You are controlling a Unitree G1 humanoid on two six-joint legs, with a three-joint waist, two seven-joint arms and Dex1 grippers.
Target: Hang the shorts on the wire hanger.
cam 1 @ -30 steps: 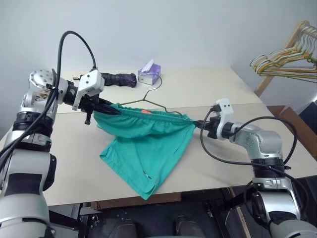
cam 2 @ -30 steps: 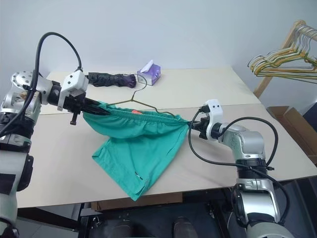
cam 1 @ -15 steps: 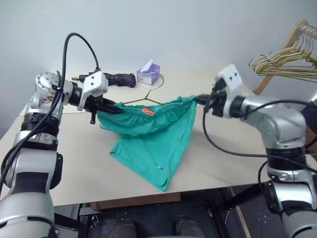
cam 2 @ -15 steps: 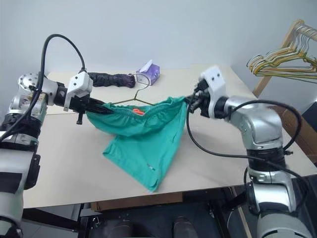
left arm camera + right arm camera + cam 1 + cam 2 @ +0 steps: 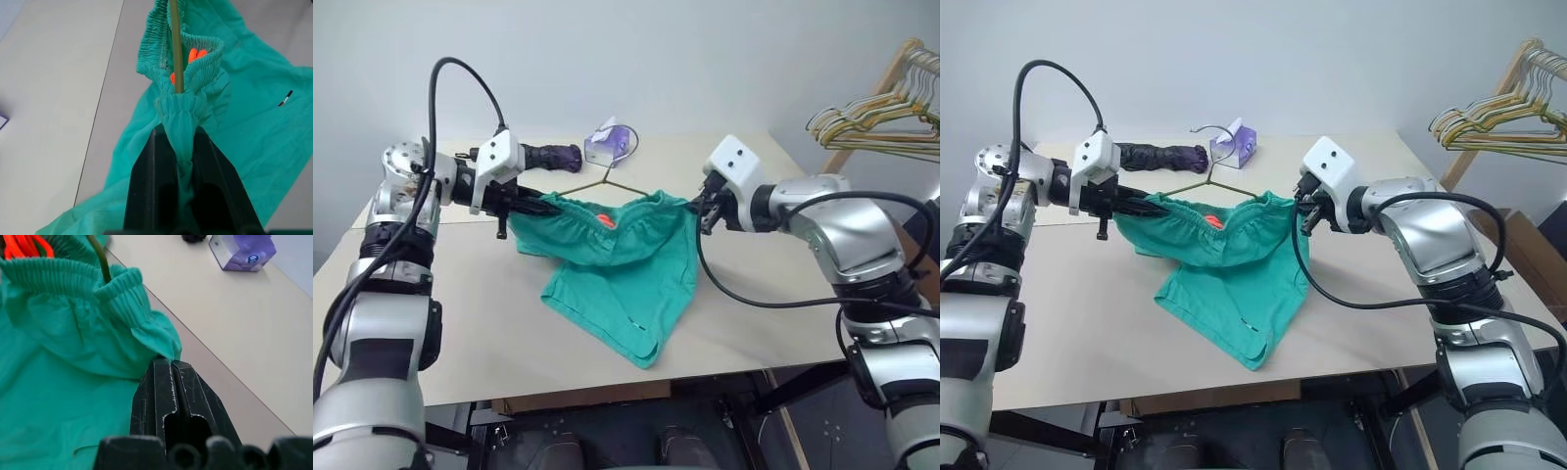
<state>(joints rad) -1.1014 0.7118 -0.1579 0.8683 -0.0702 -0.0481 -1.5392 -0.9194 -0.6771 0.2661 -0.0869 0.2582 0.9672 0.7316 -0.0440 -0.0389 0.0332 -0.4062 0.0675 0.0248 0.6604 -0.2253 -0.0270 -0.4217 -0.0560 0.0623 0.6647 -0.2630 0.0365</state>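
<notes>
The teal shorts hang by their waistband between my two grippers above the table. The legs droop onto the tabletop. My left gripper is shut on one end of the waistband. At the other end my right gripper is shut on a fold of the fabric. The olive wire hanger runs inside the waistband, with its hook sticking up behind. Its wire passes beside an orange cord.
A purple tissue box and a dark folded umbrella lie at the back of the table. A bunch of hangers on a wooden rack stands off to the right. The table's front edge runs just below the shorts.
My right gripper rose and swung left toward the left one, so the waistband went slack and the shorts lifted. The hanger's hook tipped upward. My left gripper barely moved.
</notes>
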